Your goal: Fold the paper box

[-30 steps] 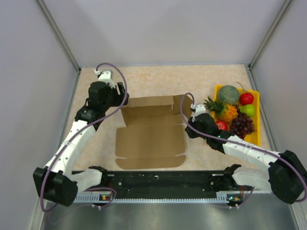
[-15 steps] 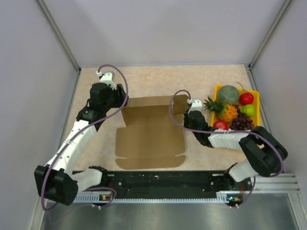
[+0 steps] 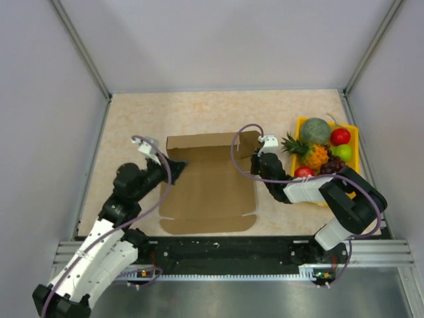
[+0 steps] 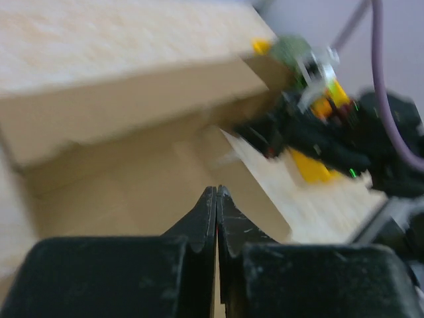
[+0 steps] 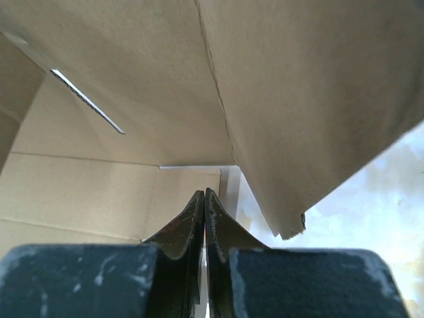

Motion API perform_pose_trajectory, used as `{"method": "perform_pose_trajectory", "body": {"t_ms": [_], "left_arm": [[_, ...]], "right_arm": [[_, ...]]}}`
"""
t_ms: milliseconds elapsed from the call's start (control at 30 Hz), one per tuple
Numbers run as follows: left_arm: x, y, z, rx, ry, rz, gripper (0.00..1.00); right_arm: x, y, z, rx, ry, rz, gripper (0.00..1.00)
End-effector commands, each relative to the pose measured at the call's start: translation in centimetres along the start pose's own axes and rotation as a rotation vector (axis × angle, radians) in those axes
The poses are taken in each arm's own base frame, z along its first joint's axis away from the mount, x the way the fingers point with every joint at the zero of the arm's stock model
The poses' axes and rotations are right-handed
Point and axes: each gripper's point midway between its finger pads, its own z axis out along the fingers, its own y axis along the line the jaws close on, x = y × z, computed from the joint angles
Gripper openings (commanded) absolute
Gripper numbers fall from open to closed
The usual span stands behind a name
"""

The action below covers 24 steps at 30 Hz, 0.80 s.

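Left gripper (image 3: 175, 165) has moved from upper left down to the paper box (image 3: 212, 192), closed empty; right gripper (image 3: 256, 163) closed too, fingertips hidden overhead.

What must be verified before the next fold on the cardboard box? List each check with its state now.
1. Left claw shut, nothing gripped: ok.
2. Right claw shut, nothing gripped: ok.
3. Paper box middle panel lying flat on the table: ok.
4. Side flap raised next to the right claw: ok.
5. Left claw touching the box's left edge: cannot tell.
6. Yellow fruit tray standing apart from the box: ok.
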Motion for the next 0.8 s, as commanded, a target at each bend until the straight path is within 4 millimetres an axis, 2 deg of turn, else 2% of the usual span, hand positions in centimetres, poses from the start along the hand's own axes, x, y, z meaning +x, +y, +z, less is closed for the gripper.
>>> {"method": "perform_pose_trajectory", "body": {"t_ms": [0,33,67,100,133,200,233,300,333,400,433,467,500,533,567,700,767], "left_arm": [[4.5,-6.0,0.8,0.272,-0.008,-0.100,0.00],[5.9,-7.7,1.0,0.310,-0.001,-0.143,0.00],[7.9,-7.9,1.2,0.334,0.003,-0.155,0.00],[7.4,-9.1,1.4,0.370,-0.042,-0.164,0.00],[9.9,-10.0,2.3,0.368,0.020,-0.158,0.00],[11.1,-11.4,3.5,0.366,0.047,-0.114,0.00],[13.7,-12.4,4.2,0.374,0.109,-0.076,0.00],[14.1,-13.1,5.5,0.357,0.080,-0.063,0.00],[15.6,-13.5,6.4,0.365,0.091,-0.056,0.00],[16.2,-14.2,7.8,0.364,0.101,-0.061,0.00],[18.3,-14.0,8.6,0.340,0.162,-0.093,0.00],[17.8,-15.2,9.4,0.360,0.149,-0.117,0.00],[18.5,-15.9,9.7,0.362,0.166,-0.150,0.00],[20.2,-15.8,10.3,0.347,0.206,-0.168,0.00],[20.1,-16.4,10.6,0.357,0.197,-0.202,0.00],[23.8,-14.4,11.3,0.201,0.250,-0.222,0.00],[24.8,-14.5,11.5,0.173,0.256,-0.199,0.00]], "right_arm": [[-1.6,0.7,0.3,-0.072,-0.063,0.068,0.00],[-1.4,0.2,0.2,-0.073,-0.059,0.077,0.00],[-1.5,0.3,0.2,-0.086,-0.060,0.084,0.00],[-1.3,0.6,0.2,-0.110,-0.051,0.085,0.00],[-1.1,0.6,0.1,-0.126,-0.047,0.083,0.00],[-1.1,0.6,-0.2,-0.135,-0.047,0.078,0.00],[-1.0,0.5,-0.3,-0.134,-0.041,0.077,0.00],[-0.8,0.1,-0.4,-0.123,-0.025,0.064,0.00],[-0.7,0.2,-0.5,-0.128,-0.022,0.057,0.00],[-0.6,-0.2,-0.6,-0.119,-0.017,0.053,0.00],[-0.5,-0.3,-0.6,-0.120,-0.010,0.046,0.00],[-0.4,-0.3,-0.6,-0.124,-0.005,0.033,0.00],[-0.2,-0.4,-0.6,-0.124,0.001,0.029,0.00],[-0.1,-0.6,-0.7,-0.119,0.003,0.033,0.00],[-0.2,-0.7,-0.7,-0.119,-0.001,0.040,0.00],[0.0,-0.5,-0.6,-0.148,0.003,0.045,0.00],[0.1,-0.3,-0.4,-0.159,0.007,0.042,0.00]]}}
